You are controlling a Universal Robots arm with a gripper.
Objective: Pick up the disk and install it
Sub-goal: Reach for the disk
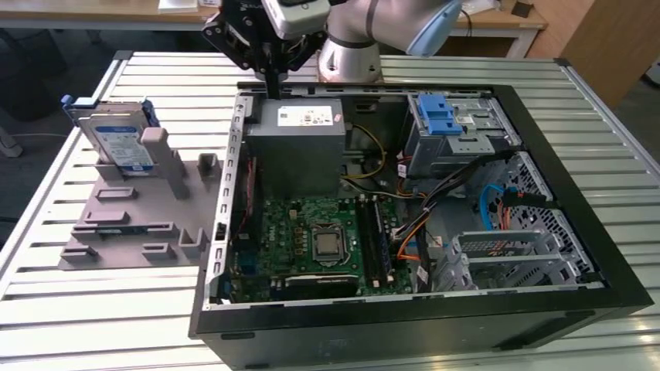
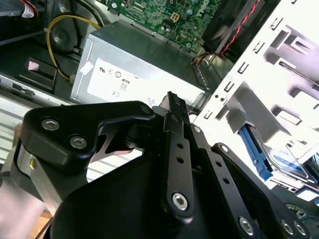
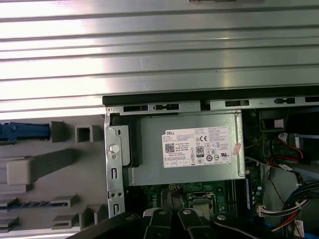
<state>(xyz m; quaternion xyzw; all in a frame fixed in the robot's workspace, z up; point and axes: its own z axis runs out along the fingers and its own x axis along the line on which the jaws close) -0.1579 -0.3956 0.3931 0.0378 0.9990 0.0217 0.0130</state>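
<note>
My gripper (image 1: 273, 89) above the case (image 1: 413, 328) rim, fingers (image 2: 172, 117) pressed together and holding nothing.
The tips hang just over the one grey box (image 1: 294, 139) at the case's back wall, touching nothing that I can see. The one disk (image 1: 111, 139) stands on edge in a grey fixture (image 1: 134, 224), well apart from my fingers, outside the case on the exterior view's left. Two cages sit inside the case.
</note>
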